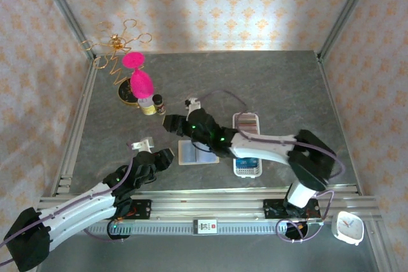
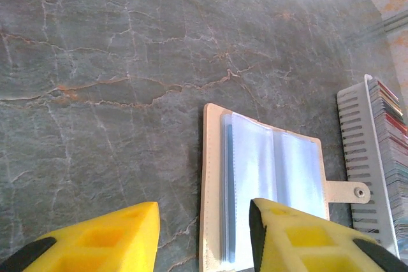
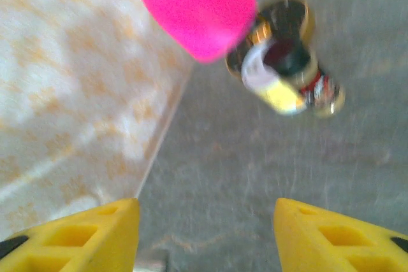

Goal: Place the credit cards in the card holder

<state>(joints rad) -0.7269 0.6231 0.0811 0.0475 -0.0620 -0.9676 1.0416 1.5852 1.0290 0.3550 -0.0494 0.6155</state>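
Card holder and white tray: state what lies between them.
Left wrist view: a snap tab from the card holder stretches toward the tray; otherwise bare table.

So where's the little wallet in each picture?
Top view: the wallet lies open mid-table, just left of the white tray.
Left wrist: the wallet is bottom middle, open, tray on its right.
Right wrist: points at the little bottles.
Shared landmark: the white tray.
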